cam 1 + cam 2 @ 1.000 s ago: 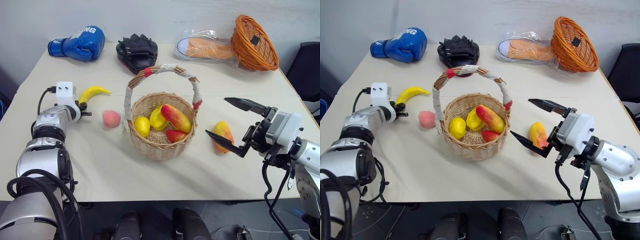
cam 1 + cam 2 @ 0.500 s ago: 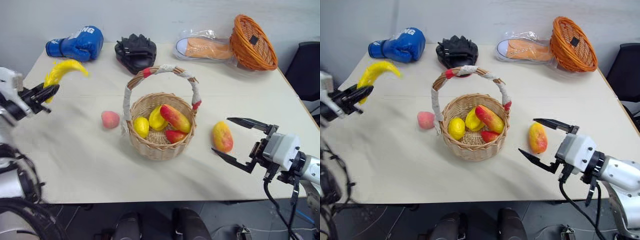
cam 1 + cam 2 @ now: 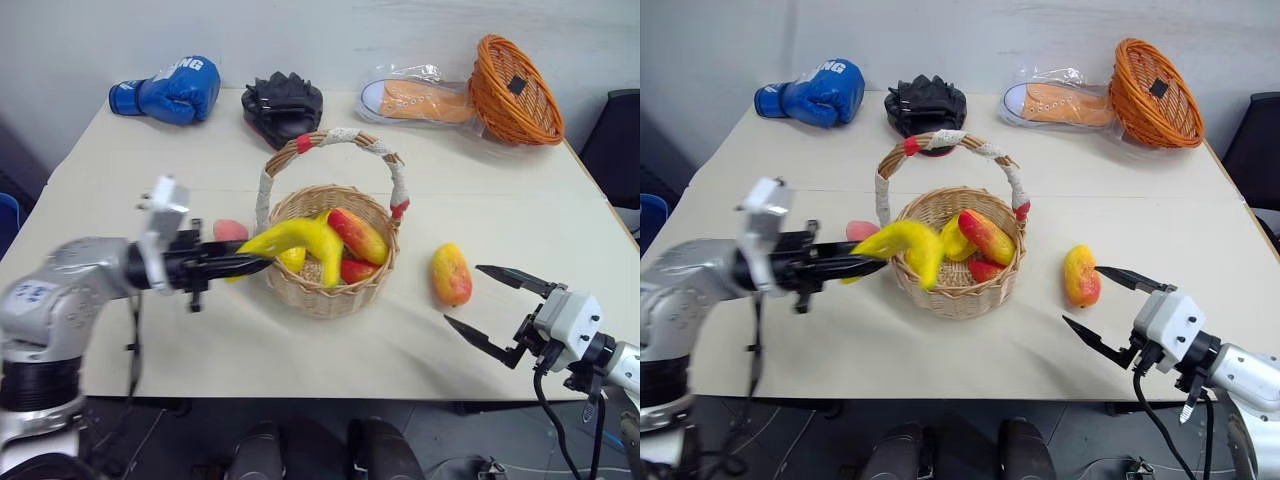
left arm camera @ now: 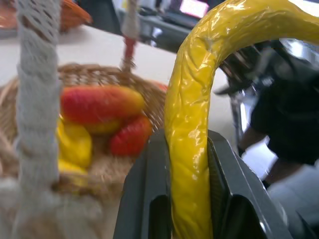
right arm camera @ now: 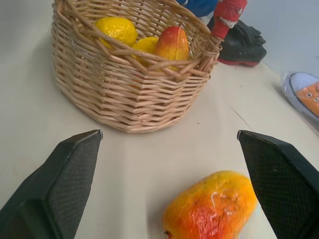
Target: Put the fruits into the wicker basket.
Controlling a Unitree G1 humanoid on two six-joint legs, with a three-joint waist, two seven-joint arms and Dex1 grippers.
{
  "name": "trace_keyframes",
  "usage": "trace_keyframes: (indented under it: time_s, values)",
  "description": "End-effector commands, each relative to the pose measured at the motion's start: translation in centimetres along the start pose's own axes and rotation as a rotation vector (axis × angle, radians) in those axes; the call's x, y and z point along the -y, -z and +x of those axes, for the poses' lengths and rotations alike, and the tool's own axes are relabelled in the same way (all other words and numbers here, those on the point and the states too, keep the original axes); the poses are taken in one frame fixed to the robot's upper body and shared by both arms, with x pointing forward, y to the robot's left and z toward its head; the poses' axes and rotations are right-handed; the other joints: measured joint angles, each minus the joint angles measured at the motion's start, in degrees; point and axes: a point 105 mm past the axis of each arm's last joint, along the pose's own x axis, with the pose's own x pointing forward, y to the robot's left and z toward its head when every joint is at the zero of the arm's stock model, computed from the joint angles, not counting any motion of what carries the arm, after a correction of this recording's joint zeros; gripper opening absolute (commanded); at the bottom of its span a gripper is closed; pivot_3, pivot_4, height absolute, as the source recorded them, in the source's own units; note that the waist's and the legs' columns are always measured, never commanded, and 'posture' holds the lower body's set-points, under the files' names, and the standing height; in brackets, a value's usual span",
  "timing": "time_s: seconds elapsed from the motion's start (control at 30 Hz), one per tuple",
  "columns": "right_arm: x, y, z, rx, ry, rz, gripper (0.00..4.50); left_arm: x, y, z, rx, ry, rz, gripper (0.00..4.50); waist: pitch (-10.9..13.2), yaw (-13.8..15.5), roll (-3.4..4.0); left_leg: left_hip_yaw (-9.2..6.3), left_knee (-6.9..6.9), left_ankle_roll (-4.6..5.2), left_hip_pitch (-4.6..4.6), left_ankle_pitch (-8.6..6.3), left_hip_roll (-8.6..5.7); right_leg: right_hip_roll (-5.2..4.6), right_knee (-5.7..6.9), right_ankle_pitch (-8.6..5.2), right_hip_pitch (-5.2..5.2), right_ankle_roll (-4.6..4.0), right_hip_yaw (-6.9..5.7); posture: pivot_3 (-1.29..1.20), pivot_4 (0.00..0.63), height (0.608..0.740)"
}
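We take the wicker basket [image 3: 328, 250] as our landmark: it stands near the middle of the table [image 3: 300, 340], its arched handle wrapped in white cloth with red ends. Inside it we see a long red-and-yellow mango [image 3: 358, 235], a small red piece [image 3: 356, 270] and yellow pieces [image 3: 954, 240].

Our left gripper [image 3: 232, 266] reaches in level from the basket's left side and is clamped on the stem end of the banana [image 3: 295, 240]. The banana's curved body arches over the basket's left rim, its far end hanging above the fruits inside. In the left wrist view the banana [image 4: 199, 124] sits tight between the two black fingers [image 4: 144, 199].

The pink peach [image 3: 230, 229] lies on the table just left of the basket, partly hidden behind the left gripper. An orange-yellow mango [image 3: 451, 274] lies on the table to the basket's right, apart from it.

Our right gripper [image 3: 496, 311] hovers further right of the basket, beyond that mango, with its jaws spread wide and nothing between them; in the right wrist view the mango [image 5: 212, 206] lies on the table ahead of the two fingers.

Behind the basket, along the table's far edge, we see a blue boxing glove [image 3: 168, 90], a black glove [image 3: 283, 105], a wrapped orange shoe [image 3: 418, 98] and a tilted orange basket [image 3: 515, 90]
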Motion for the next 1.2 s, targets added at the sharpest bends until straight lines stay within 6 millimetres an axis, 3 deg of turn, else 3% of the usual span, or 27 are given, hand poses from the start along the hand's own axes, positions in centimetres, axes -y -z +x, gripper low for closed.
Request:
trace_keyframes:
  time_s: [0.03,0.17,0.37,0.5,0.53,0.67,0.8,0.9,0.97,1.03,1.1,1.2]
  values:
    - [0.2,-1.0,-0.3,0.029,0.040,-0.033,4.50,-0.4,-0.6,2.2,-0.044,-0.122,0.116,0.49,0.0,-0.4,0.01,0.02,0.00,-0.02,0.00,-0.01,0.01,0.04,-0.01,0.00,-0.01,0.00,0.03,0.00,0.150,0.740]
    - [0.2,-0.9,-0.5,0.044,0.113,0.009,4.50,-0.5,-0.7,3.4,-0.068,-0.168,0.135,0.49,0.0,-0.6,0.01,0.05,-0.08,-0.03,0.02,-0.02,0.02,0.06,-0.06,0.00,-0.03,0.00,0.07,0.00,0.150,0.740]
    - [0.0,-1.1,-0.3,0.074,0.133,0.040,4.50,0.1,-0.7,3.4,-0.077,-0.142,0.136,2.33,0.0,-1.1,0.03,0.06,-0.07,-0.04,0.02,-0.01,0.02,0.05,-0.07,-0.01,-0.03,-0.01,0.08,0.00,0.150,0.740]
    - [0.8,-1.7,-0.2,0.097,0.126,0.045,4.50,1.2,-2.0,2.6,-0.015,-0.056,0.204,3.59,0.0,-1.2,0.04,0.05,-0.09,-0.04,0.02,-0.01,0.03,0.06,-0.07,-0.01,-0.04,-0.02,0.07,0.00,0.150,0.740]
    - [0.8,-2.0,0.0,0.108,0.103,0.038,4.50,1.9,-2.1,1.7,-0.010,-0.010,0.220,3.87,0.0,-1.3,0.07,0.05,-0.09,-0.04,0.02,-0.01,0.03,0.06,-0.08,-0.01,-0.04,-0.03,0.07,0.00,0.150,0.740]
    - [0.6,-3.3,1.3,0.171,0.034,0.033,4.50,2.8,-1.8,-2.7,-0.030,0.045,0.147,3.87,0.1,-2.0,0.14,0.12,-0.24,-0.10,0.08,0.01,0.08,0.09,-0.07,-0.06,-0.11,-0.11,0.11,0.00,0.150,0.740]
    - [0.0,-4.0,3.0,0.197,-0.004,0.043,4.50,1.7,-1.9,-7.7,0.014,-0.095,-0.018,3.87,0.1,-2.0,0.17,0.06,-0.25,-0.12,0.10,0.03,0.12,0.07,-0.06,-0.08,-0.09,-0.14,0.07,0.00,0.150,0.740]
    - [-1.0,-6.2,4.6,0.335,-0.047,0.010,4.50,0.1,0.7,-13.7,-0.025,-0.327,-0.138,4.04,0.1,-2.4,0.19,0.08,-0.31,-0.10,0.10,0.01,0.08,0.02,-0.10,-0.08,-0.11,-0.14,0.08,0.00,0.150,0.740]
    - [-1.9,-7.0,5.3,0.383,-0.086,0.022,4.50,-1.6,2.7,-18.3,-0.044,-0.552,-0.137,4.39,0.2,-2.8,0.26,0.09,-0.37,-0.11,0.10,0.01,0.10,0.02,-0.10,-0.11,-0.15,-0.20,0.05,0.00,0.150,0.740]
    - [-2.3,-7.6,5.6,0.416,-0.116,0.040,4.50,-2.7,4.1,-21.9,-0.050,-0.740,-0.126,4.45,0.2,-2.8,0.26,0.07,-0.40,-0.15,0.09,-0.01,0.13,0.02,-0.09,-0.17,-0.19,-0.30,-0.04,0.00,0.150,0.740]
    - [-2.3,-7.8,5.6,0.433,-0.116,0.047,4.50,-3.4,4.5,-24.1,-0.029,-0.857,-0.104,4.45,0.1,-2.5,0.18,0.03,-0.40,-0.14,0.08,-0.07,0.16,-0.05,-0.12,-0.18,-0.18,-0.33,-0.13,0.00,0.150,0.740]
    - [-2.1,-8.2,5.5,0.451,-0.131,0.024,4.50,-2.7,6.0,-26.4,-0.058,-0.937,-0.098,4.45,0.0,-2.4,0.03,0.02,-0.40,-0.01,0.02,-0.18,0.26,-0.40,-0.13,-0.18,-0.18,-0.32,-0.28,0.00,0.150,0.740]
